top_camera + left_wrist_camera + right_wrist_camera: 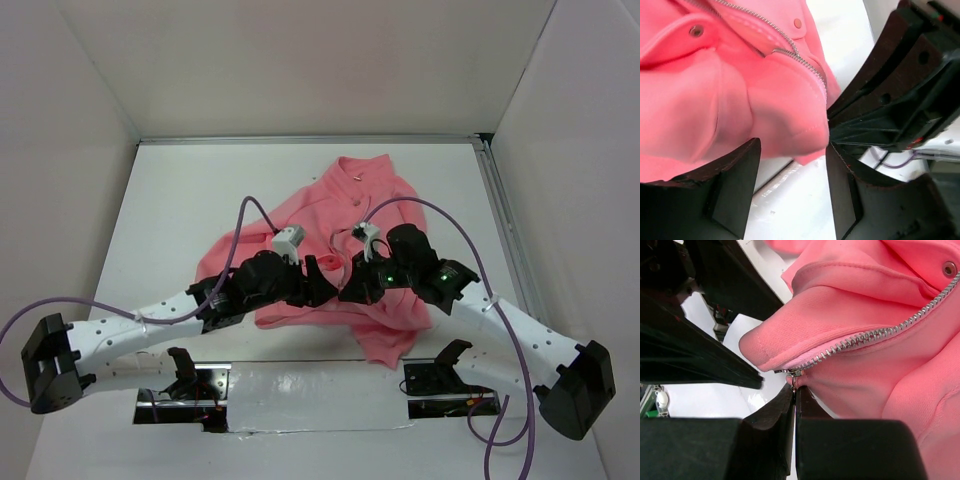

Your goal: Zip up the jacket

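Note:
The salmon-pink jacket (350,200) lies crumpled at the table's middle, collar toward the far side. Both grippers meet at its near hem. My right gripper (794,390) is shut on the small metal zipper pull (794,375) at the bottom end of the silver zipper teeth (865,337); in the top view it sits at the hem (352,278). My left gripper (790,185) is open, its dark fingers (735,185) on either side of the jacket's bottom corner (790,120), which hangs just at the fingertips. The right gripper's body (890,100) is close beside it.
White walls enclose the white table (180,220) on three sides. A metal rail (505,230) runs along the right edge. Purple cables (450,225) arc over both arms. A shiny strip (300,385) lies by the arm bases.

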